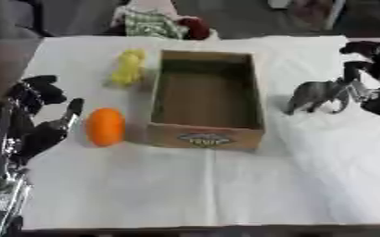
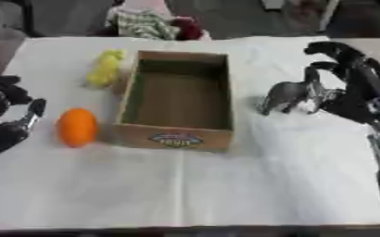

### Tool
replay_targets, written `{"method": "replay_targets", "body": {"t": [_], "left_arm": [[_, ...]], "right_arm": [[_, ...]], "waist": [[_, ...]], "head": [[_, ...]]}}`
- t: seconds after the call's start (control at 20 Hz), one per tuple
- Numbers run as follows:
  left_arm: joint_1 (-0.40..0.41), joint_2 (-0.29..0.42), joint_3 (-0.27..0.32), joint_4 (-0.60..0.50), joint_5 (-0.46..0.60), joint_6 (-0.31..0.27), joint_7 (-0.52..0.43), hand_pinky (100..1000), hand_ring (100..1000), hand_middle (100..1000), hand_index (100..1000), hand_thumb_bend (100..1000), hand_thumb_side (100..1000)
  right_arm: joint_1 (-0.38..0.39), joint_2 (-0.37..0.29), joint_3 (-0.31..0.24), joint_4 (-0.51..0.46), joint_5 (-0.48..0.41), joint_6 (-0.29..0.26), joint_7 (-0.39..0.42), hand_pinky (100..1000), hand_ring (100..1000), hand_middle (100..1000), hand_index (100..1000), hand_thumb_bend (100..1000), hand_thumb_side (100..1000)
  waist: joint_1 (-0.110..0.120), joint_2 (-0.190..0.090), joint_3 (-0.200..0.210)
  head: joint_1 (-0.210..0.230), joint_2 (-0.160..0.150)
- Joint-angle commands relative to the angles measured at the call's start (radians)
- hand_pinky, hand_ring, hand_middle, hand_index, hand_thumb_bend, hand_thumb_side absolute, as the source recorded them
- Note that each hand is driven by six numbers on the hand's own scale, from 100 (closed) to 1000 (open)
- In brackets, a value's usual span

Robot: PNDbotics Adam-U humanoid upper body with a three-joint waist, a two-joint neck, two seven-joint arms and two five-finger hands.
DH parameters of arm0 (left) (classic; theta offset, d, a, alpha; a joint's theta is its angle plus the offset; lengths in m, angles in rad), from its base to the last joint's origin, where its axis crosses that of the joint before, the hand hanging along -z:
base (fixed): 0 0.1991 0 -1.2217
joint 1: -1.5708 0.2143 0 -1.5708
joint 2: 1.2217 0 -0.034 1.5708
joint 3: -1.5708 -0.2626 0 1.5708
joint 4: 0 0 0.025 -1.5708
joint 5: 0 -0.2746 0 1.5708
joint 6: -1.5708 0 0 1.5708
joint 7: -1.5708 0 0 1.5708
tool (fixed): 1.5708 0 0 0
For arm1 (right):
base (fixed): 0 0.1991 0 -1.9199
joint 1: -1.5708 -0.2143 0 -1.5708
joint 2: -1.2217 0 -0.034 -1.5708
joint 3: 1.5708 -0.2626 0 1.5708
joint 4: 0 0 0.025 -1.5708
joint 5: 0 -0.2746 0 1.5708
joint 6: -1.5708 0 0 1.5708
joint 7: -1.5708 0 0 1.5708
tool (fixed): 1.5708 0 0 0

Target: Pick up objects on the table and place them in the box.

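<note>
Left hand (image 1: 31, 125) open beside orange (image 1: 105, 126), left of empty box (image 1: 205, 134). Right hand (image 2: 351, 88) spread, near grey animal (image 2: 290, 97) right of box. Looks rigid, light; take by torso, not legs

Matt cardboard box (image 1: 207, 134), seemingly cloth-covered table (image 1: 307, 185)

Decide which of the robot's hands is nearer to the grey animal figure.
The right hand: it sits right beside the grey animal figure, at the figure's right, not touching it. The left hand is at the table's left side, left of the box and next to the orange.
</note>
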Motion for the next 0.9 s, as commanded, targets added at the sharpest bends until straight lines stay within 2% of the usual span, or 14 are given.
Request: {"method": "replay_targets", "body": {"t": [0.05, 0.25, 0.4, 0.65, 0.9], "left_arm": [[-0.002, 0.017, -0.001, -0.018, 0.004, -0.003, -0.006, 686, 573, 523, 716, 454, 100], [-0.003, 0.018, -0.001, -0.017, 0.004, -0.003, -0.007, 686, 573, 523, 716, 454, 100], [-0.004, 0.018, -0.003, -0.017, 0.004, -0.003, -0.008, 685, 573, 523, 716, 454, 100], [-0.002, 0.020, -0.003, -0.016, 0.004, -0.003, -0.009, 685, 573, 523, 716, 453, 100], [-0.001, 0.020, -0.002, -0.016, 0.003, -0.004, -0.009, 686, 573, 523, 716, 453, 100]], "right_arm": [[-0.043, -0.056, 0.022, 0.008, 0.024, -0.025, 0.015, 850, 1000, 826, 918, 100, 217], [-0.133, -0.154, 0.058, 0.101, 0.085, -0.077, 0.064, 857, 1000, 847, 930, 100, 204], [-0.176, -0.208, 0.081, 0.174, 0.136, -0.127, 0.069, 870, 1000, 872, 945, 100, 155], [-0.234, -0.240, 0.116, 0.292, 0.221, -0.212, 0.074, 918, 1000, 904, 961, 100, 173], [-0.281, -0.240, 0.133, 0.415, 0.304, -0.281, 0.080, 934, 1000, 907, 965, 100, 216]], "waist": [[-0.006, -0.021, 0.003], [-0.006, -0.021, 0.004], [-0.006, -0.021, 0.008], [-0.008, -0.023, 0.008], [-0.007, -0.021, 0.012]], "head": [[-0.004, 0.002], [-0.005, 0.001], [-0.005, 0.001], [-0.005, 0.001], [-0.004, 0.001]]}}
